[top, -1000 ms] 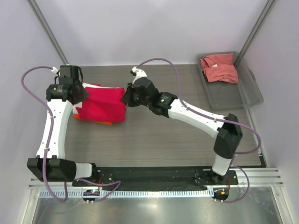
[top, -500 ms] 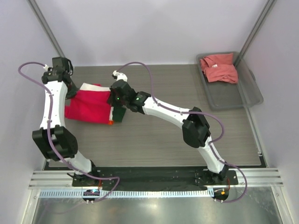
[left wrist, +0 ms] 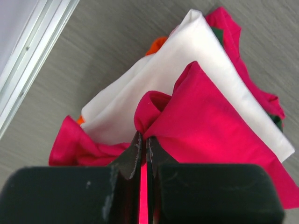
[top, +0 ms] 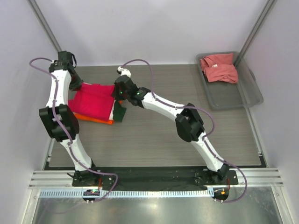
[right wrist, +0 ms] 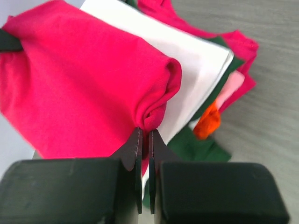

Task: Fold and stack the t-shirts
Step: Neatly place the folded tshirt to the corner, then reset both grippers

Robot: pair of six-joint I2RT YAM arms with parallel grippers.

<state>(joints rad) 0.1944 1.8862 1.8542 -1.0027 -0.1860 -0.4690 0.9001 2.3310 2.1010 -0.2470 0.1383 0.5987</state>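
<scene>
A folded bright crimson t-shirt (top: 93, 100) hangs between my two grippers over a stack at the table's left. My left gripper (top: 74, 91) is shut on its left corner (left wrist: 154, 105). My right gripper (top: 117, 94) is shut on its right corner (right wrist: 156, 105). Under it lie a cream-white shirt (left wrist: 154, 74), an orange one (top: 91, 119) and a dark green one (top: 119, 113). The white (right wrist: 187, 60), orange (right wrist: 208, 122) and green (right wrist: 196, 147) layers also show in the right wrist view. A salmon-pink shirt (top: 218, 67) lies crumpled in the tray.
A grey plastic tray (top: 247, 95) stands at the table's back right corner. A metal rail (left wrist: 32, 65) runs along the table's left edge, close to the stack. Purple walls close in the back and both sides.
Both grippers have carried the crimson shirt leftward and toward the back, over the stack. The arms have stretched farther out.
</scene>
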